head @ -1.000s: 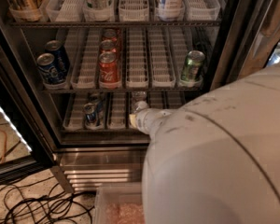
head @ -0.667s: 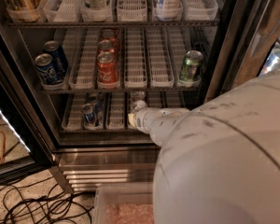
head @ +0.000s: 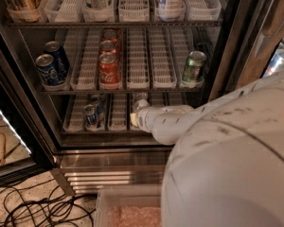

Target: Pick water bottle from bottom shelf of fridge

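The fridge [head: 229,56] stands open in front of me. The water bottle [head: 140,100], clear with a pale top, stands in a white lane tray on the bottom shelf [head: 117,113], near the middle. My gripper [head: 135,118] is at the end of the white arm, which reaches in from the right. It sits at the bottle's base, right against it. The wrist hides most of the bottle's lower part. Two blue-and-silver cans [head: 91,115] stand on the same shelf to the left of the gripper.
The middle rack holds two blue cans [head: 51,66], red cola cans [head: 109,66] and a green can [head: 193,67]. Bottles stand on the rack above. The ribbed steel base [head: 113,171] lies below. Black cables [head: 33,207] lie on the floor at left. A clear bin [head: 128,207] sits at the bottom.
The gripper end stays by the water bottle. The big white arm body in the foreground has shifted a little to the right.
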You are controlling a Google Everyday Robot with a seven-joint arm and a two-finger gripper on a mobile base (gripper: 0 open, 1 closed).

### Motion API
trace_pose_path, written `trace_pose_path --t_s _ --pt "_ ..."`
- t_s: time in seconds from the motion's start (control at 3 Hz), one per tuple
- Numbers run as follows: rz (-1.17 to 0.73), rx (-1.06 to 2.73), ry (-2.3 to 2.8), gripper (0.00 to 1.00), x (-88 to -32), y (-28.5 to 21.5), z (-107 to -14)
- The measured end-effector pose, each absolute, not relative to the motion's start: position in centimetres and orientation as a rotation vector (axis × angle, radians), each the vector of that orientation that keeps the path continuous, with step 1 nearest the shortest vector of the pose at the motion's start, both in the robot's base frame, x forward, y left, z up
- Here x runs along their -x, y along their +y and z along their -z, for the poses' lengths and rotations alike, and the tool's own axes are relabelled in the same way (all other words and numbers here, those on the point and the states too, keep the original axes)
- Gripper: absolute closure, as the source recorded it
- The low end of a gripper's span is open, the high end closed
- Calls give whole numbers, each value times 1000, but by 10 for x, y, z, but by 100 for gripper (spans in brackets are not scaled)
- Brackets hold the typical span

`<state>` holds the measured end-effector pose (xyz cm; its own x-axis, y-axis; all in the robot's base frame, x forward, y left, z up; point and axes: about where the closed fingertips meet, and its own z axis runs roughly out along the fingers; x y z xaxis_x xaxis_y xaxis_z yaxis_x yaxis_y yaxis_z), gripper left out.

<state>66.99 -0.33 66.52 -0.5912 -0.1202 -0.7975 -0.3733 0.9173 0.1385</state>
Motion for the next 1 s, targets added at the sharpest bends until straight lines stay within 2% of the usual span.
trace_pose_path --t_s 1.0 --pt "-352 254 2370 100 -631 -20 -668"
